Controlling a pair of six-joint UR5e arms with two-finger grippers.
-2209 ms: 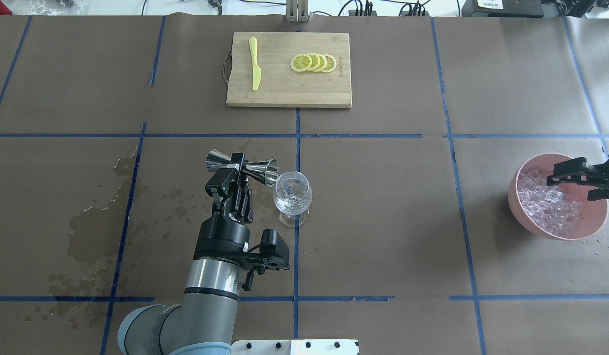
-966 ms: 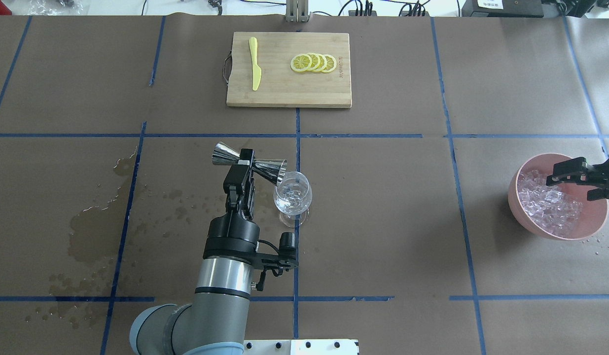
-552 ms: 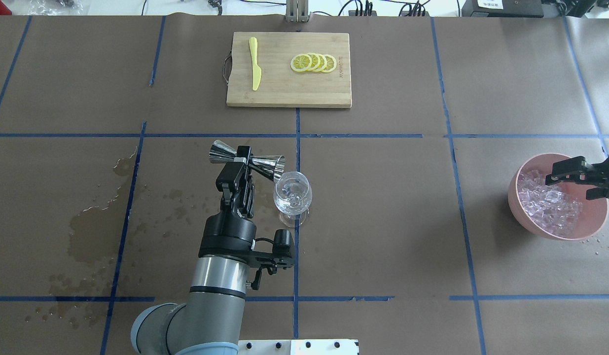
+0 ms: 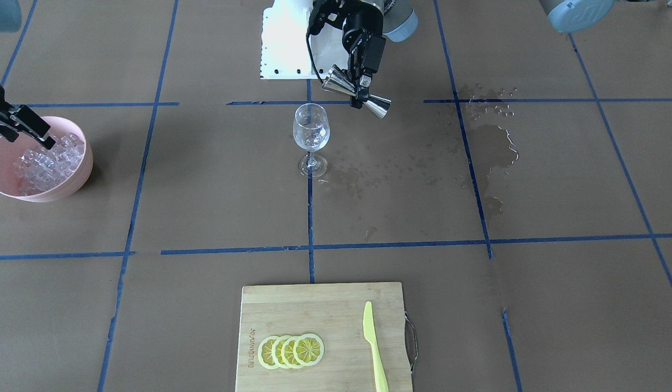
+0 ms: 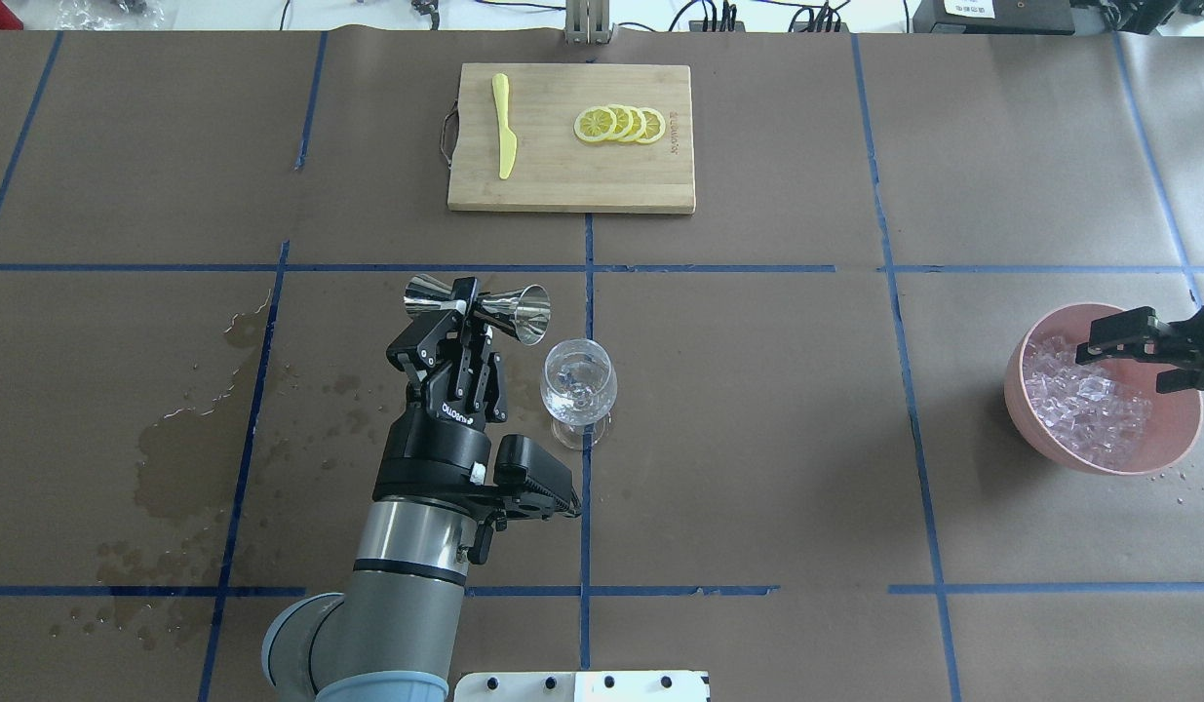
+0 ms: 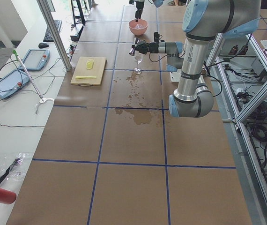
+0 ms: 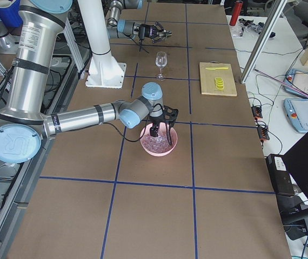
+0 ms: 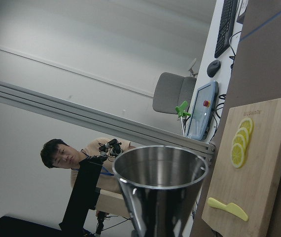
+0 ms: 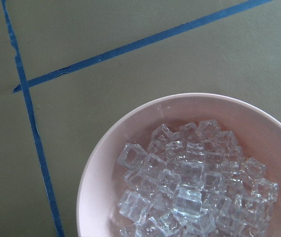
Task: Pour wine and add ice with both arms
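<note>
My left gripper is shut on the waist of a steel jigger, held on its side just left of and beyond the wine glass, apart from its rim. The jigger's open mouth shows at the lower middle of the left wrist view. The glass stands upright with a little clear wine in its bowl. My right gripper is open and empty, hovering over a pink bowl full of ice cubes. The right wrist view looks down on the ice.
A bamboo cutting board at the far middle carries lemon slices and a yellow knife. Wet spill patches darken the paper left of my left arm. The white base block sits at the near edge.
My left gripper has lifted the jigger up and away from the glass rim, with the wrist rotating. The right gripper has stayed over the bowl, open.
</note>
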